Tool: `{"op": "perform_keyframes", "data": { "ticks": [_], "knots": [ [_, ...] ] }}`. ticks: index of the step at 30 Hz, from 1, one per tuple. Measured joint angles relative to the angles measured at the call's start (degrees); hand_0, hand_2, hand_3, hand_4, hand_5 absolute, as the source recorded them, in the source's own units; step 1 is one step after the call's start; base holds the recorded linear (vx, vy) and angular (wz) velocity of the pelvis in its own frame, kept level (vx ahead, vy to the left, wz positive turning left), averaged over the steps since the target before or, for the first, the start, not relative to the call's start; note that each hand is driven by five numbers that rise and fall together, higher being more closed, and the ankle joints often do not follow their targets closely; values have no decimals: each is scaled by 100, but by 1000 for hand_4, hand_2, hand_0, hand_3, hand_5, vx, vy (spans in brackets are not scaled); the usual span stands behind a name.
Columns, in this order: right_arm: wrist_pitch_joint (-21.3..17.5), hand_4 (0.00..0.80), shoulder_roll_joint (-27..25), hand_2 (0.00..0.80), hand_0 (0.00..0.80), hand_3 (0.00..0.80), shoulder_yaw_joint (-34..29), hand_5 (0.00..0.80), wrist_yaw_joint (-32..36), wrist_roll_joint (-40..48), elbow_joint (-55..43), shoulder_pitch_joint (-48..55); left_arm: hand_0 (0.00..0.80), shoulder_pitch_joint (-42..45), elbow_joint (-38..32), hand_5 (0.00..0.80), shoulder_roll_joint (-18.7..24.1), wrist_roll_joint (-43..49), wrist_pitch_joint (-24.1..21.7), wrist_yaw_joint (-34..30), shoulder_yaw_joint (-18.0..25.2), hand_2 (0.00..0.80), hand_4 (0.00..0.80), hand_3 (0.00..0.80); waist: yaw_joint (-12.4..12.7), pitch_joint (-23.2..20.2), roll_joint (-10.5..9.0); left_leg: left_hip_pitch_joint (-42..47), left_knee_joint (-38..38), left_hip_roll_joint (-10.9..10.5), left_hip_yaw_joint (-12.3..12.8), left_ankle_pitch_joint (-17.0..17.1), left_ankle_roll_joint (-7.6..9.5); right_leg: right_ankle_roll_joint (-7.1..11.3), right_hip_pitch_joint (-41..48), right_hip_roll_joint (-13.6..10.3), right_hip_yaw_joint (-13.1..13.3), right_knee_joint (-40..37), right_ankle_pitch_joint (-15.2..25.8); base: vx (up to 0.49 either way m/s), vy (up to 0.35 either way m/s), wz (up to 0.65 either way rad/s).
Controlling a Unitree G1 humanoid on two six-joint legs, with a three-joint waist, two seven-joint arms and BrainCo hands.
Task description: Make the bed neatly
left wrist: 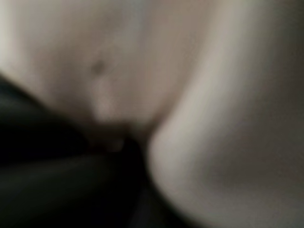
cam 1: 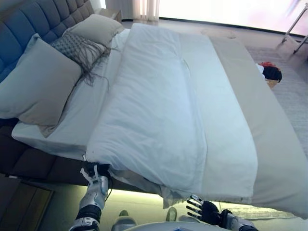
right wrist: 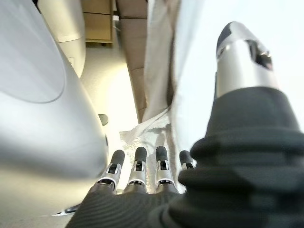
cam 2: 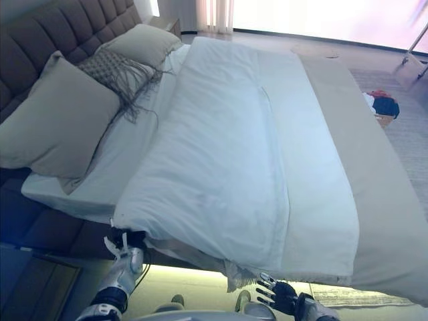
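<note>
A white duvet [cam 1: 159, 110] lies across the bed, on a white sheet [cam 1: 86, 110]. Its near corner hangs over the bed's near edge. My left hand [cam 1: 96, 182] reaches up to that corner from below, and the cloth hides its top. The left wrist view shows pale cloth [left wrist: 142, 61] pressed close. My right hand [cam 1: 204, 211] is open with straight fingers [right wrist: 137, 166], below the bed's near edge and beside a hanging fold of the duvet [right wrist: 161, 95]. It holds nothing.
Two large pillows [cam 1: 38, 86] [cam 1: 98, 28] and a grey fringed cushion [cam 1: 79, 48] lie against the tufted headboard [cam 1: 33, 19]. A beige cover [cam 1: 269, 120] runs along the bed's right side. A wooden nightstand [cam 1: 19, 202] stands lower left. A red and black bundle [cam 1: 269, 72] lies on the floor.
</note>
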Motion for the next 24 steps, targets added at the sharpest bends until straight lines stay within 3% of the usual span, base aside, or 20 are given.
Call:
{"op": "perform_keyframes", "data": {
  "ticks": [7,16,24],
  "knots": [
    [-160,0,-47,0,0,0,-171,0,6,9,5,-25,800,31,766,800,610,504,354,1,558,800,800,800,-2,-38,43,57,3,19,-145,-52,-13,-11,60,9,-61,-5,-30,-13,85,-1],
    [-319,0,-53,0,0,0,-190,0,-55,173,138,-234,800,20,1604,800,1336,1130,838,9,1242,800,800,800,55,-26,63,50,8,43,-297,-72,-38,14,36,-77,-564,-9,-33,-48,63,-9],
    [-329,0,-138,0,0,0,-289,0,-62,188,416,-238,800,-13,2006,800,1827,1554,1321,54,1428,800,800,800,134,-25,64,14,18,43,-449,-86,-60,35,7,-84,-697,-8,-64,-48,50,-3]
  ]
}}
